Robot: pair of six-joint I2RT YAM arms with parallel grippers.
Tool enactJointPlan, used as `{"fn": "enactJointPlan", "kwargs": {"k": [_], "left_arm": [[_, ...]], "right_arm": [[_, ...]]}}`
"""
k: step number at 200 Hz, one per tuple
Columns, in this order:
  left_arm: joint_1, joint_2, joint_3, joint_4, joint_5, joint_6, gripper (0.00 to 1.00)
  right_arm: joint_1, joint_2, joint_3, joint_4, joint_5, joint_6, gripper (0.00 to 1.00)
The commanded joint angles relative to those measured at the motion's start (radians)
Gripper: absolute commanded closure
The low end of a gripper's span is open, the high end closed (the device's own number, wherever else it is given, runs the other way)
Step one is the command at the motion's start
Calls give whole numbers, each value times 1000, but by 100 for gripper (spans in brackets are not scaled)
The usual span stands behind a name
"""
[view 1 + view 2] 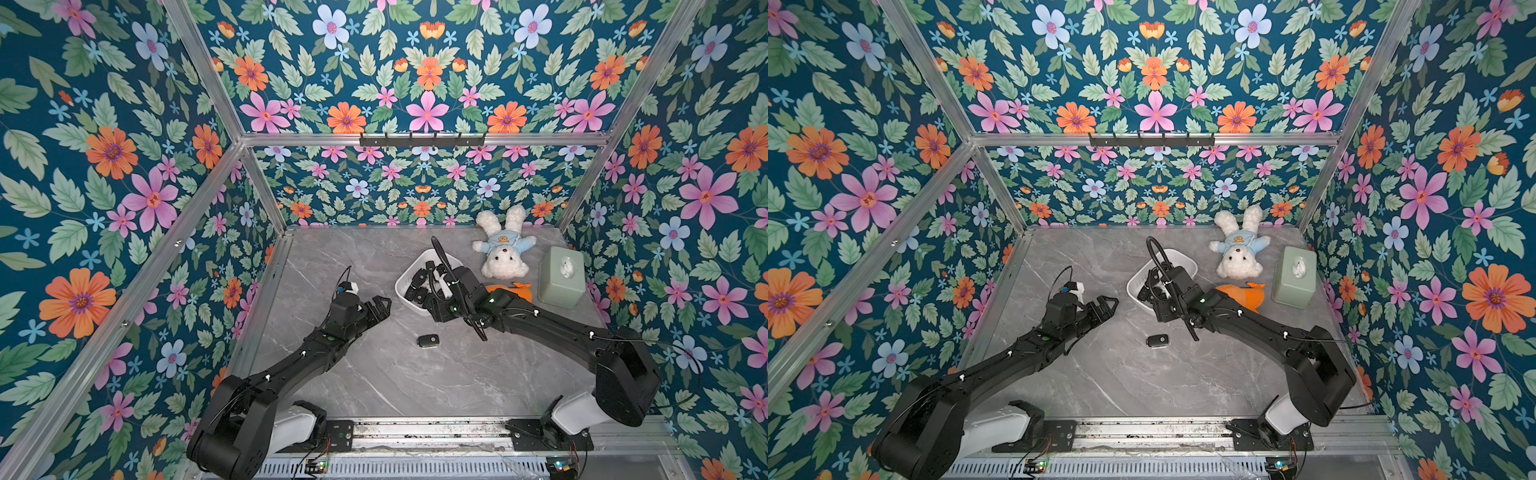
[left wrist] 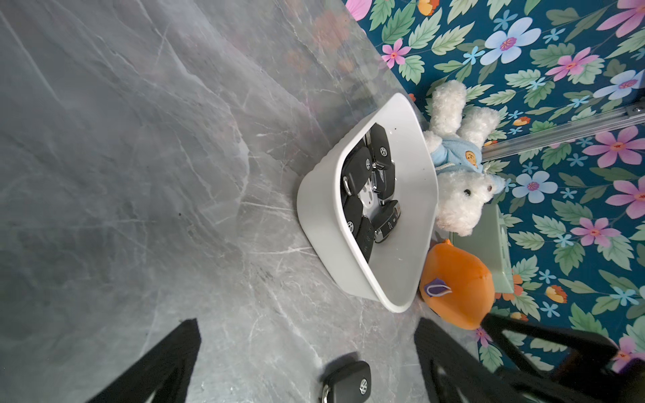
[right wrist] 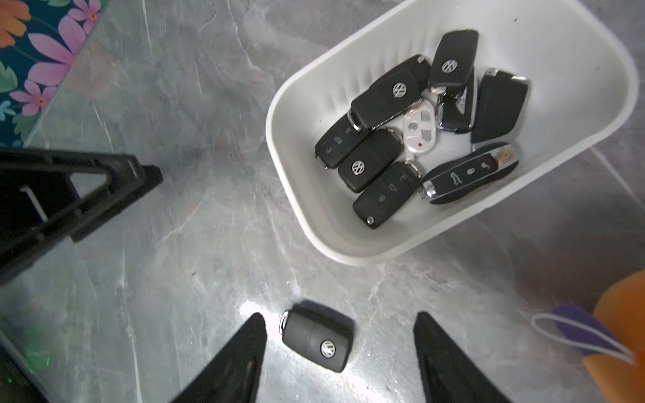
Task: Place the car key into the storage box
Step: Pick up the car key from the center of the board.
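Right wrist view shows the key (image 3: 316,342) lying flat on the tabletop (image 3: 174,244), loose, with the right gripper (image 3: 339,315) hanging above it, jaws apart and holding nothing. In a top view the key (image 1: 429,341) sits alone, near the box (image 1: 401,286) but clear of its rim. The box (image 3: 576,52) already holds a heap of other keys (image 3: 384,101). The left gripper (image 1: 380,305) is wide open and empty, hovering beside the box.

The step in hand looks like the approach for the pick; nothing is grasped yet. The next move likely calls for the right gripper to drop straight down, one jaw on each side of the key. The key seems to lie lengthwise between the jaws, so a wrist turn may give a surer pinch. Then it must close, lift, cross the rim and release.
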Motion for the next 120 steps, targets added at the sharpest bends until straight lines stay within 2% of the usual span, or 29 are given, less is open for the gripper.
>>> {"fn": "enactJointPlan", "kwargs": {"k": [1,55,120], "left_arm": [[15,-5,9,-24,8,-5,0],[114,-4,3,-32,81,0,0],[166,-6,-11,-25,130,-5,0]], "right_arm": [[21,-29,-38,73,-73,-27,30],[83,-14,-52,24,-70,-103,27],[151,171,73,-168,4,-271,26]]}}
